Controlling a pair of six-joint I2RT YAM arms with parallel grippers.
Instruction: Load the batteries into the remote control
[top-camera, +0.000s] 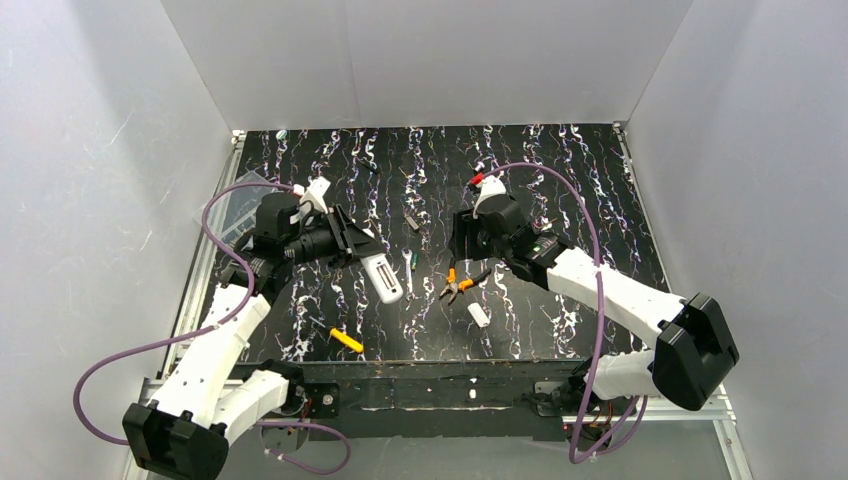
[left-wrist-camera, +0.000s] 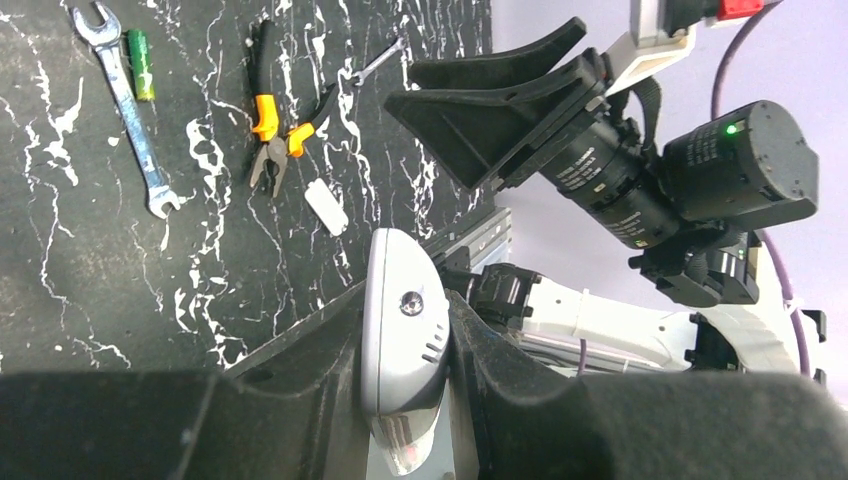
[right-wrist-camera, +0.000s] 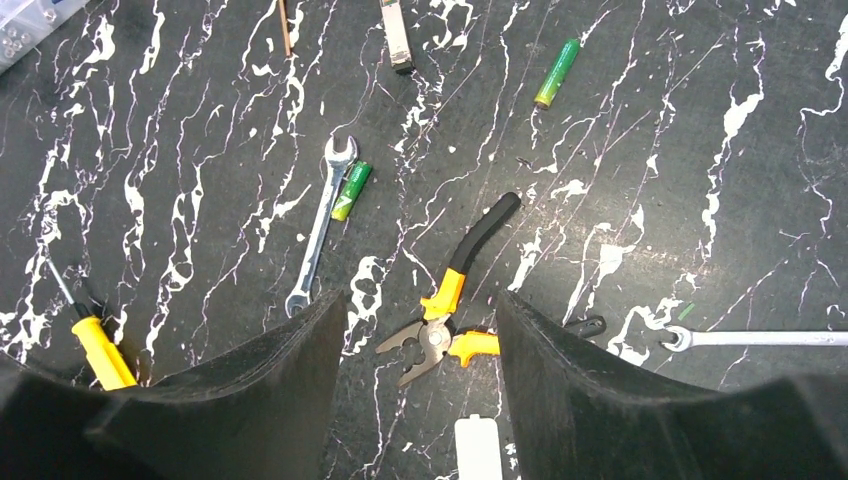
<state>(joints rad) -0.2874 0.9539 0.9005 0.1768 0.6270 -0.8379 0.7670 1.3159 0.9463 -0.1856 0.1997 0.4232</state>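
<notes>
Left gripper (left-wrist-camera: 405, 325) is clamping the remote control (left-wrist-camera: 402, 290), hiding its sides. Right gripper (right-wrist-camera: 420, 310) is gaping, batteries (right-wrist-camera: 352, 190) at twelve o'clock showing illegible print.

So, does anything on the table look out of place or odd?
Nothing looks damaged or spilled. The batteries lie scattered among tools, one beside the wrench, the other alone, and a small white cover piece lies loose near the pliers.
</notes>
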